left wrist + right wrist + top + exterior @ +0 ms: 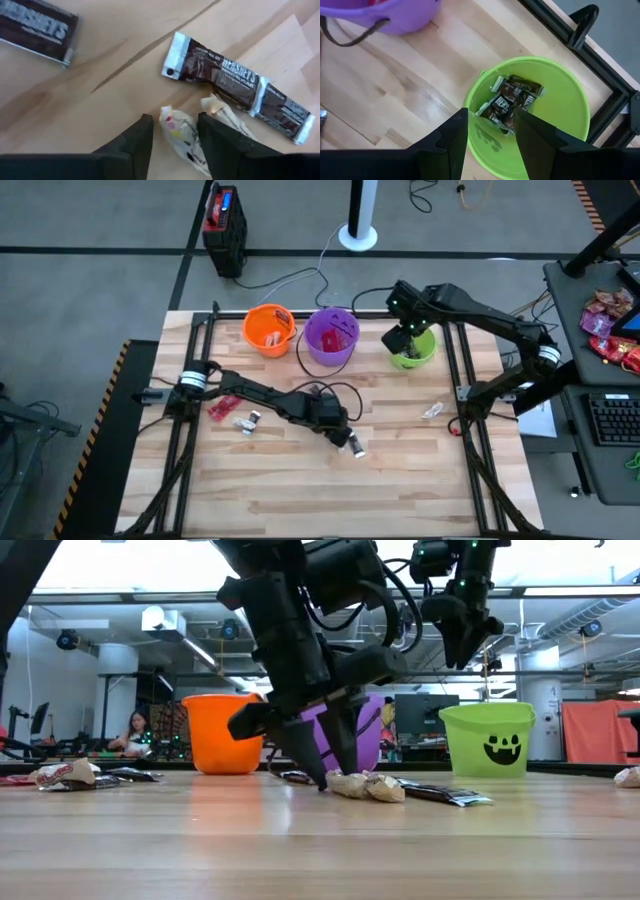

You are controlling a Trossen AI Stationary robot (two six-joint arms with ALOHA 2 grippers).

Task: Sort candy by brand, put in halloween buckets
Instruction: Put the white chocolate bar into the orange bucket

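Note:
My left gripper [172, 125] stands open near the table's middle [350, 442], pointing steeply down, fingertips close to the wood [325, 778]. Its fingers straddle a cream-wrapped candy [181, 137]. A second cream candy [227, 117] and two joined dark brown Hershey's wrappers [220, 72] lie just beyond; another dark bar [35, 25] lies apart. My right gripper [490, 120] hangs open and empty above the lime green bucket [412, 350], which holds dark brown candies [512, 102]. The orange bucket [268, 330] and purple bucket [331, 337] stand in the same far row. My left gripper comes at the cream-wrapped candy from above, one finger [142, 137] on each side of it, and the candy lies flat on the table. Whether a finger touches the wrapper, I cannot tell.
A red candy [222, 408] and a silver one [248, 421] lie at the left, a pale candy [432, 411] at the right. Black frame rails [462, 370] run along both table sides. A dark cable [300, 355] loops near the purple bucket.

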